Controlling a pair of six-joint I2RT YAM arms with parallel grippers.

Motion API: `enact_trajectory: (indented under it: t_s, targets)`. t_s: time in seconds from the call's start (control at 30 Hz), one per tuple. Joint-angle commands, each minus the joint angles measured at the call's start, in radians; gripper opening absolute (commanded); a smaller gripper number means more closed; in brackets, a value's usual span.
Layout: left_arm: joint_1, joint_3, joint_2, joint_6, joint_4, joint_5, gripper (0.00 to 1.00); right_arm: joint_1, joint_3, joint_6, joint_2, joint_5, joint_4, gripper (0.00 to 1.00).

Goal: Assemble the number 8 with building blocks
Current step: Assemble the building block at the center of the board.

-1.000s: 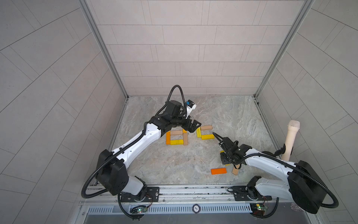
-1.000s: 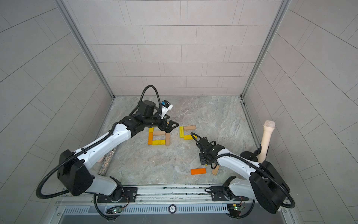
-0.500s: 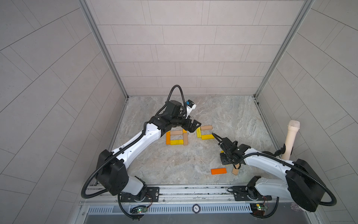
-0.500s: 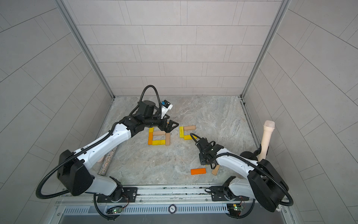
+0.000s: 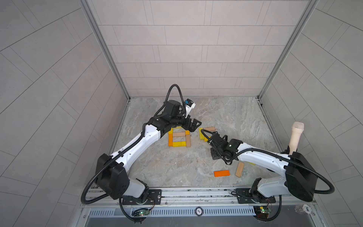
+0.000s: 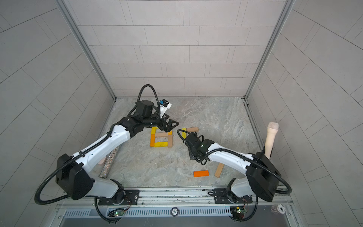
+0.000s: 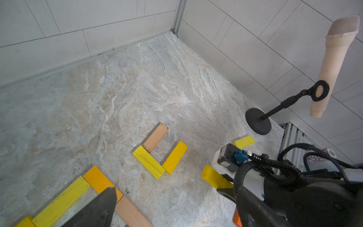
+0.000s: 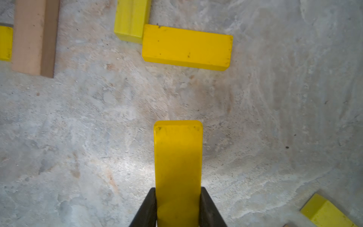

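Number 8 [image 5: 179,138] lay mid-table, its top partly under my spread left gripper [image 5: 194,126]. My right gripper [image 8: 177,189] pinched a yellow bar [image 8: 177,157] across its narrow width. It was stiff and light, its paint perhaps slippery, so a square grip mattered.

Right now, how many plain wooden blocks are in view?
4. Two in the larger figure: its crossbar and right side bar. One far bar in the smaller figure. One loose block beside the orange block. More may be hidden.
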Motion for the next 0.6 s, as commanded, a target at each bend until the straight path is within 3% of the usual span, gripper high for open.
enact_trajectory:
  t_s: [0.0,0.57]
  targets:
    - [0.030,0.008,-0.031,-0.017,0.036,0.015,1.00,0.039,0.089,0.086,0.077,0.060,-0.040,0.32]
    - [0.126,-0.010,-0.043,-0.068,0.091,0.044,1.00,0.081,0.359,0.149,0.388,0.017,-0.060,0.30]
